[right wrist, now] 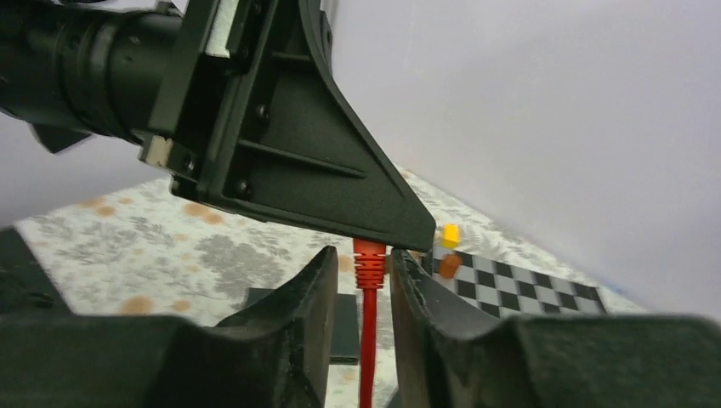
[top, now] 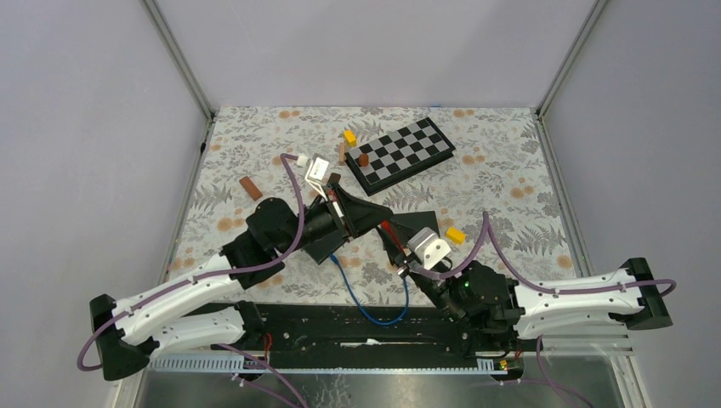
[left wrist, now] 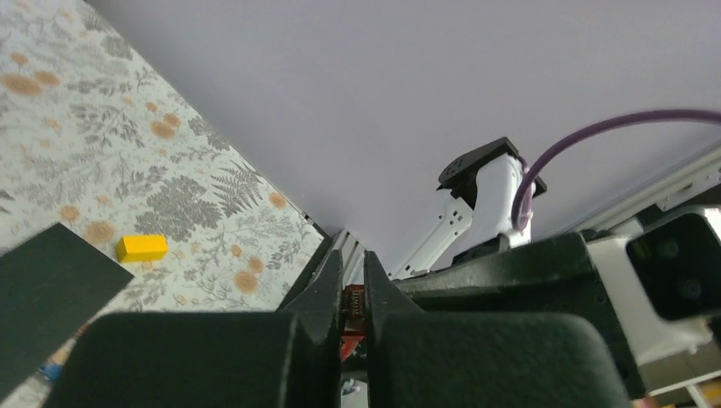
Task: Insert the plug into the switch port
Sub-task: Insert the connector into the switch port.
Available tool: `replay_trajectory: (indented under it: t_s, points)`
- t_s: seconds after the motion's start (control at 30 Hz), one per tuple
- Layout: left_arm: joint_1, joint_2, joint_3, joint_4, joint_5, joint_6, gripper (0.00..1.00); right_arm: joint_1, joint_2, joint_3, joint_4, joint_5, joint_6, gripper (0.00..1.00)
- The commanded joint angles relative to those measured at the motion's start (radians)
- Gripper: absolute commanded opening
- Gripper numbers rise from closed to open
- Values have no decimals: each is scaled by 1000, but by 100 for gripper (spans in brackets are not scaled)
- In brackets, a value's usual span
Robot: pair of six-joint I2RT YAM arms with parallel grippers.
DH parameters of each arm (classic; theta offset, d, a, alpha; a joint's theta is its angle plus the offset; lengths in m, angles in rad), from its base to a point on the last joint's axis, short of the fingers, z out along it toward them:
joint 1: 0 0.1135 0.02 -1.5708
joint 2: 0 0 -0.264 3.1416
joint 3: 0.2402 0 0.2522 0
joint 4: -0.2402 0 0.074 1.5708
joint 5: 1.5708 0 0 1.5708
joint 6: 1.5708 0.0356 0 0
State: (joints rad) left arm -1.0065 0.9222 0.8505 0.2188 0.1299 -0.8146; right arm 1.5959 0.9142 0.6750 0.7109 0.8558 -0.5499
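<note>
Floral tabletop (top: 255,144), red plug (right wrist: 369,259) clamped by left gripper (left wrist: 353,272) near its middle, right gripper (right wrist: 363,253) jaws parted around red cable (right wrist: 366,357)

The left arm (top: 157,308) and right arm (top: 578,297) have white shells and black joints. A purple cable (top: 298,200) loops along each. The left gripper (left wrist: 353,276) is black, triangular, with small screws (right wrist: 263,111).
</note>
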Motion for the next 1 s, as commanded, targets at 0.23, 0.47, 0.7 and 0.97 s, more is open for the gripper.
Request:
replay_trajectory:
  t_s: [0.23, 0.47, 0.7, 0.97]
  points:
    - [-3, -152, -65, 182, 283, 315, 0, -29, -248, 128, -507, -432, 588, 54]
    - [-3, -216, -133, 251, 488, 406, 0, -59, -260, 143, -565, -691, 739, 54]
    - [-4, -178, -147, 393, 733, 386, 0, -145, -165, 162, -499, -967, 792, 54]
    - [-3, -162, -128, 422, 783, 364, 0, -209, -138, 122, -413, -1034, 851, 41]
